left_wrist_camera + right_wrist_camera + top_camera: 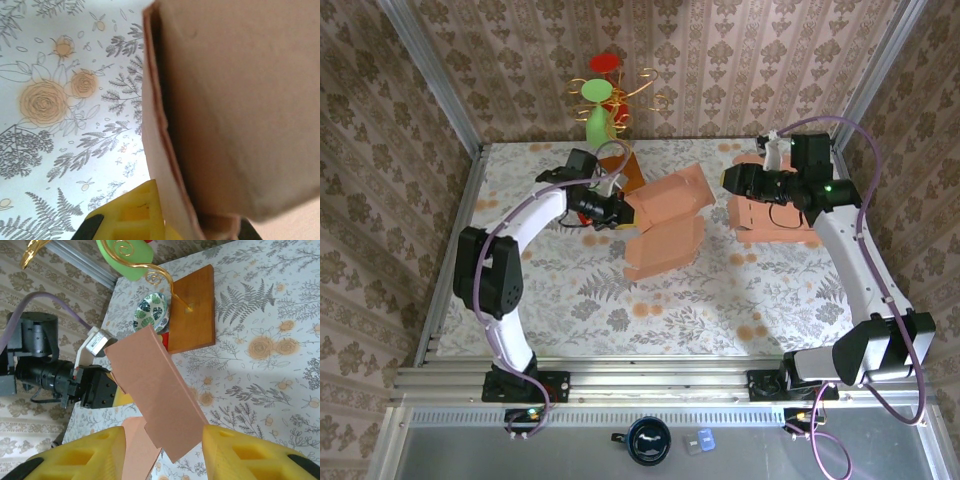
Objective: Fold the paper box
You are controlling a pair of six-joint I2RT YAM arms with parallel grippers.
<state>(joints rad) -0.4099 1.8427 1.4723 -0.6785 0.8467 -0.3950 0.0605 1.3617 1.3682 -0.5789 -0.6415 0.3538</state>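
Note:
The salmon paper box (665, 215) is held half-folded above the middle of the table, one panel raised and another hanging lower. My left gripper (625, 213) is shut on its left edge. In the left wrist view the cardboard wall (225, 100) runs down past one yellow finger (132, 215), and the other finger is hidden behind the wall. My right gripper (725, 180) hovers open just right of the box. Its yellow fingers (75, 460) stand wide apart, with the raised panel (155, 390) ending in the gap between them. The left gripper (95, 387) shows behind that panel.
A stack of flat salmon cardboard (770, 215) lies under the right arm. At the back stands a wooden base (192, 310) carrying a gold wire stand with green and red ornaments (605, 90), with a leaf-patterned bowl (152, 310) beside it. A dark mug (648, 440) sits below the table edge.

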